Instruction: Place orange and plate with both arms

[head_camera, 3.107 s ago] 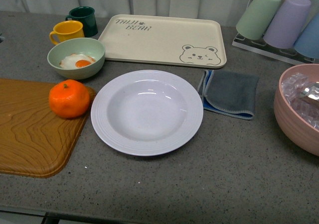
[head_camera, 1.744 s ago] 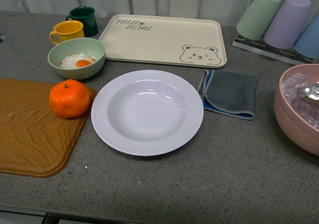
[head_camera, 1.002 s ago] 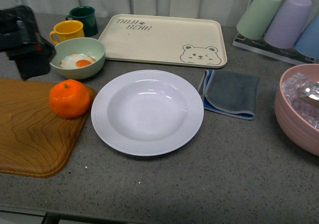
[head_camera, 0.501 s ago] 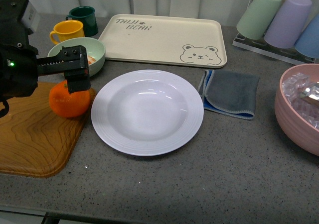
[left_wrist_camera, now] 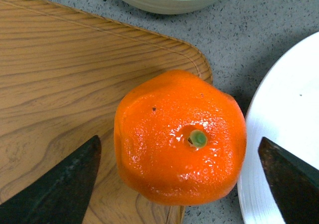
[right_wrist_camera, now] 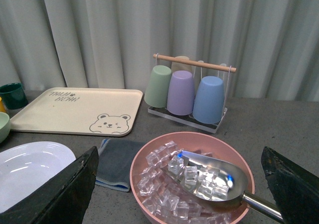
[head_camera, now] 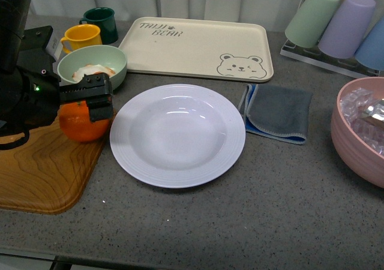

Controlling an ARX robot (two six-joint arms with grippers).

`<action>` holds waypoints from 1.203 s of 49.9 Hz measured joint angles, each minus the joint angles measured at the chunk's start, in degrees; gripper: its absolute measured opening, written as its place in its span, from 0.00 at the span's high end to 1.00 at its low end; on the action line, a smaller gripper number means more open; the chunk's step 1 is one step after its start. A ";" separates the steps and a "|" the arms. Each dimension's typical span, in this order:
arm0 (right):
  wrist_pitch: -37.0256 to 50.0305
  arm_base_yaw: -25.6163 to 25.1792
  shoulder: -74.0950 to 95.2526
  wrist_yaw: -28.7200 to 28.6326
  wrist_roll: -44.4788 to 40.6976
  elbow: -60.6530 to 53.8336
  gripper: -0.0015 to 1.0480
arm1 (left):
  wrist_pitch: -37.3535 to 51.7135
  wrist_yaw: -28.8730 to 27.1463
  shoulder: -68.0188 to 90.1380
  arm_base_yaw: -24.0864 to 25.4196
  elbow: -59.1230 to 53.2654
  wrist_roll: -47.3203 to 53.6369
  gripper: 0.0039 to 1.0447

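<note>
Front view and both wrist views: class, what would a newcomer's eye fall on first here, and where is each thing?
The bright orange stands out first, on the corner of the wooden tray at the left, with the open left gripper straddling it. Beside it, in the centre of the front view, lies the wide pale plate, empty. At the far right, a pink bowl of ice cubes holds a metal scoop.

Cream tray [head_camera: 192,48] reads "TAILI BEAR" (first word unclear).
</note>
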 joint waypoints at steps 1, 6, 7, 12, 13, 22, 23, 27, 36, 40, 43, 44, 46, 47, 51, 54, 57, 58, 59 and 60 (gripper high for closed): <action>0.00 0.00 0.00 0.00 0.00 0.00 0.09 | 0.00 0.00 0.04 0.00 0.02 -0.02 0.12; 0.00 0.00 0.00 0.00 0.00 0.00 0.09 | -0.02 -0.17 0.52 0.00 0.37 -0.11 0.26; 0.00 0.00 0.00 0.00 0.00 0.00 0.09 | -0.02 -0.20 0.61 0.00 0.39 -0.11 0.30; 0.00 0.00 0.00 0.00 0.00 0.00 0.09 | -0.02 -0.39 0.81 0.00 0.48 -0.26 0.42; 0.00 0.00 0.00 0.00 0.00 0.00 0.09 | -0.02 -0.42 0.83 0.02 0.52 -0.28 0.45; 0.00 0.00 0.00 0.00 0.00 0.00 0.09 | -0.20 -0.68 0.57 0.04 0.55 -0.11 0.53; 0.00 0.00 0.00 0.00 0.00 0.00 0.09 | -0.42 -0.79 0.39 0.04 0.55 -0.11 0.54; 0.00 0.00 0.00 0.00 0.00 0.00 0.09 | -0.87 -0.94 -1.44 -0.31 0.39 -0.09 0.54; 0.00 0.00 0.00 0.00 0.00 0.00 0.09 | -1.03 -0.90 -6.40 -3.39 0.26 -0.26 0.55; 0.00 0.00 0.00 0.00 0.00 0.00 0.09 | -1.09 -0.96 -6.91 -5.88 0.52 -0.28 0.55; 0.00 0.00 0.00 0.00 0.00 0.00 0.09 | -1.09 -1.03 -6.67 -7.91 0.70 -0.35 0.55; 0.00 0.00 0.00 0.00 0.00 0.00 0.09 | -1.09 -1.07 -6.56 -8.33 0.74 -0.35 0.55; 0.00 0.00 0.00 0.00 0.00 0.00 0.09 | -0.98 -1.36 -6.16 -9.60 0.87 -0.57 0.55; 0.00 0.00 0.00 0.00 0.00 0.00 0.09 | -0.70 -1.51 -5.81 -10.51 0.98 -0.68 0.55; 0.00 0.00 0.00 0.00 0.00 0.00 0.09 | -0.02 -1.92 -3.98 -14.51 1.73 -1.46 0.55; 0.00 0.00 0.00 0.00 0.00 0.00 0.09 | 0.13 -2.40 -2.21 -17.27 2.38 -2.25 0.55; 0.00 0.00 0.00 0.00 0.00 0.00 0.09 | 0.33 -2.60 -0.15 -19.17 3.19 -2.56 0.55; 0.00 0.00 0.00 0.00 0.00 0.00 0.09 | 0.35 -2.73 0.39 -19.56 3.45 -2.67 0.55; 0.00 0.00 0.00 0.00 0.00 0.00 0.09 | 0.35 -2.89 0.96 -19.82 3.69 -2.69 0.55; 0.00 0.00 0.00 0.00 0.00 0.00 0.09 | 0.35 -2.97 1.53 -20.00 3.93 -2.73 0.55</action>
